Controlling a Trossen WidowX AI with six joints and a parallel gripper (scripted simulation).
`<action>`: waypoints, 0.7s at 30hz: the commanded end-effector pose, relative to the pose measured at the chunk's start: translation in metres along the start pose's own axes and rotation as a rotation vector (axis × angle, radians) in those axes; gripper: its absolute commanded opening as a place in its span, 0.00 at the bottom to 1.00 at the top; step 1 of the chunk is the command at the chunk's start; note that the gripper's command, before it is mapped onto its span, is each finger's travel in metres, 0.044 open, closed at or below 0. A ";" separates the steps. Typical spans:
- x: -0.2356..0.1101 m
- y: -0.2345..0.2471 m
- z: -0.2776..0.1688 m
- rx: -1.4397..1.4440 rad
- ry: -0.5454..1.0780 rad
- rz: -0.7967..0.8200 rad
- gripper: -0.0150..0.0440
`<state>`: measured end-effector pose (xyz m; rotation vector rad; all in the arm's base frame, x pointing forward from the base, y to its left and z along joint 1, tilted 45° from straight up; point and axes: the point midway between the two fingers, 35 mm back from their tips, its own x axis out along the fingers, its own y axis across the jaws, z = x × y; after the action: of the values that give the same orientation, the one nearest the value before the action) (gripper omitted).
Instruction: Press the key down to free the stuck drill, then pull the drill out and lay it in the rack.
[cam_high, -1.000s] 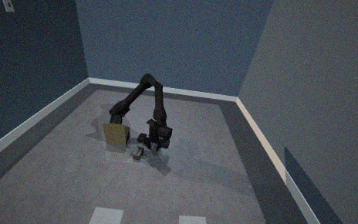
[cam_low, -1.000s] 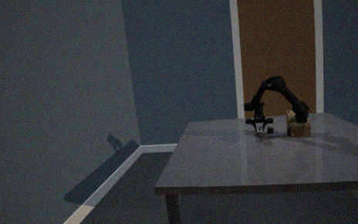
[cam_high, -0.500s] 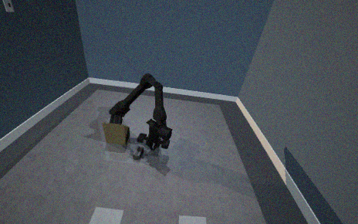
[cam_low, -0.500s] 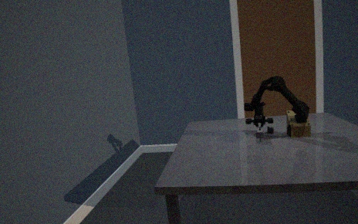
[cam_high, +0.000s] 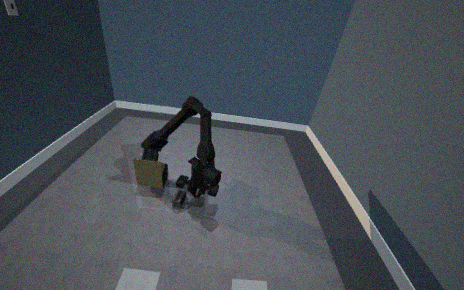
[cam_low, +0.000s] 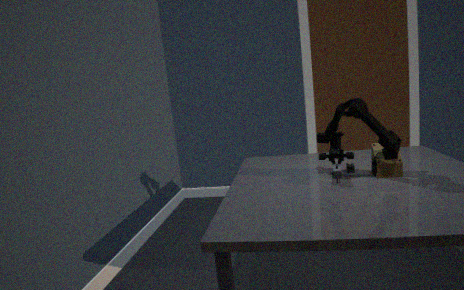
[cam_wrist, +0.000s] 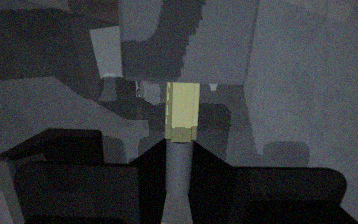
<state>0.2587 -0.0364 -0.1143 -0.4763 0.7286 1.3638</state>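
Note:
In the wrist view my gripper (cam_wrist: 177, 144) is shut on a thin grey cylinder, the drill's shank (cam_wrist: 178, 172), which runs forward into a yellow-green section (cam_wrist: 182, 111). In the top view the gripper (cam_high: 192, 192) hangs low over the table, just right of a tan block (cam_high: 150, 173). A small dark fixture (cam_high: 179, 199) sits on the table below the fingers. In the exterior view the gripper (cam_low: 337, 169) points down at the table, left of the tan block (cam_low: 386, 162). The key and the rack are too dark to make out.
The arm's base stands behind the tan block. The table's front edge (cam_low: 330, 243) is far from the gripper. A light grey upright piece (cam_wrist: 106, 52) stands beyond the drill at the upper left of the wrist view.

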 end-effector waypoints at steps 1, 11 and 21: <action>-0.001 -0.002 -0.007 -0.005 0.005 -0.001 0.25; 0.000 -0.002 -0.023 -0.005 0.006 -0.002 0.25; 0.001 -0.001 -0.020 0.000 0.001 0.000 0.61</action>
<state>0.2558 -0.0505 -0.1290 -0.4799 0.7280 1.3637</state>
